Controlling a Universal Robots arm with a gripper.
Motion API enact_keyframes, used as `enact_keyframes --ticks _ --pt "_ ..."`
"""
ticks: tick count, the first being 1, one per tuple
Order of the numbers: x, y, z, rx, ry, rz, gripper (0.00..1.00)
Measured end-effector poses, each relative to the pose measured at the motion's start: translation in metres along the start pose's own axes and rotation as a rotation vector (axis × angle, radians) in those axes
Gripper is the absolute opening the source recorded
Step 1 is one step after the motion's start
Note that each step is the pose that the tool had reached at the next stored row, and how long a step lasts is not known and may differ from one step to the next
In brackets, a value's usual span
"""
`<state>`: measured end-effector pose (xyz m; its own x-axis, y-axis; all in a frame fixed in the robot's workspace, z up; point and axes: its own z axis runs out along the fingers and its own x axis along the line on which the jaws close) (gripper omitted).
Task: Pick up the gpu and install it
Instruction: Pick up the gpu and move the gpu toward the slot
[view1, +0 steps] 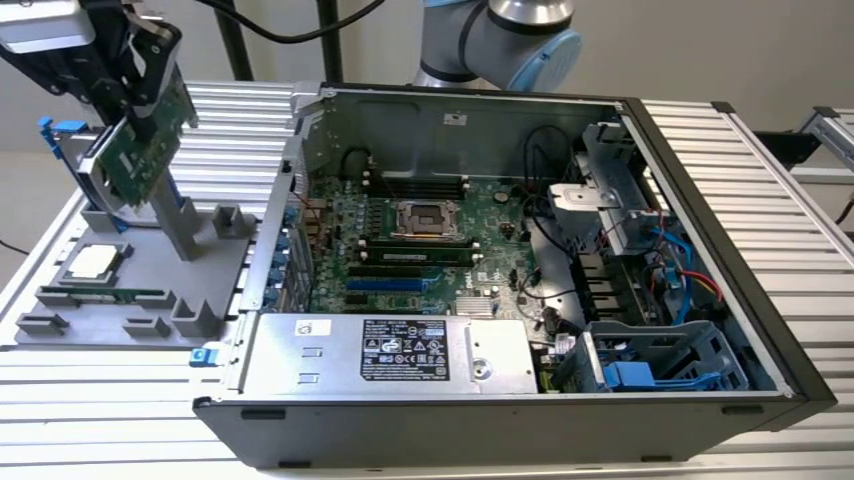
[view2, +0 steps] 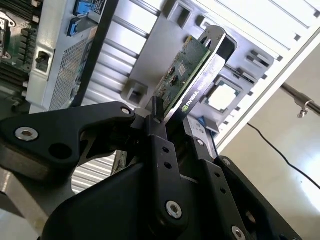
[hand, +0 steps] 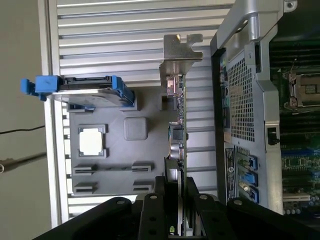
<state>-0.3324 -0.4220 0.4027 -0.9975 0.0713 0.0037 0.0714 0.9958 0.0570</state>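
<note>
My gripper (view1: 131, 95) is shut on the gpu (view1: 140, 160), a green card with a silver bracket (view1: 171, 215). The card hangs tilted over the grey holder tray (view1: 80, 335) at the exterior view's left, outside the open computer case (view1: 534, 390). Its bracket end points to the back, away from the exterior camera; I cannot tell whether it touches the tray. In the second wrist view the black fingers (view2: 159, 132) clamp the gpu (view2: 186, 67) by its edge. The first wrist view has the gpu (hand: 180, 132) edge-on between the fingers, gripper (hand: 180, 205) below and bracket (hand: 177, 55) far out.
On the tray lie a processor chip (view1: 91, 262) and a memory stick (view1: 100, 296), and a hard drive with blue rails (view1: 64, 150) stands behind the card. The case wall (view1: 283, 220) rises between tray and motherboard (view1: 400, 240), which has blue slots (view1: 387, 283).
</note>
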Motion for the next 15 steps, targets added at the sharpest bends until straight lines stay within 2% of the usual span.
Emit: enact_keyframes --ticks 15 --pt "0.0 0.0008 -0.0138 0.0 0.0 0.0 0.0"
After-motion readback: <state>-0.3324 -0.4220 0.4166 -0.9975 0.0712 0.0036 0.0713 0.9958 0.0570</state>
